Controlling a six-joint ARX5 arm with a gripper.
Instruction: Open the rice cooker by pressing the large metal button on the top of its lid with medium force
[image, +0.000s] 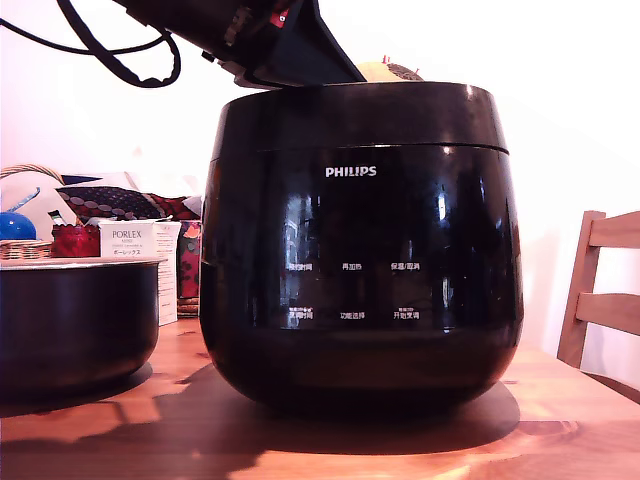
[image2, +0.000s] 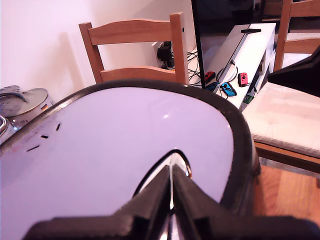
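Pot (image: 75, 320) beside rice cooker (image: 360, 250) — chair (image: 600, 290) opposite.

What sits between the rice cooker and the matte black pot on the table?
In the exterior view, a white Porlex box and a dark red patterned container show between the rice cooker and the pot, further back.

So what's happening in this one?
A robot arm is reaching down onto a black Philips rice cooker on a wooden table. Its gripper, fingers closed together, sits at the metal button on the lid, as the wrist view shows. The lid looks shut. A smaller black pot stands at the exterior view's left.
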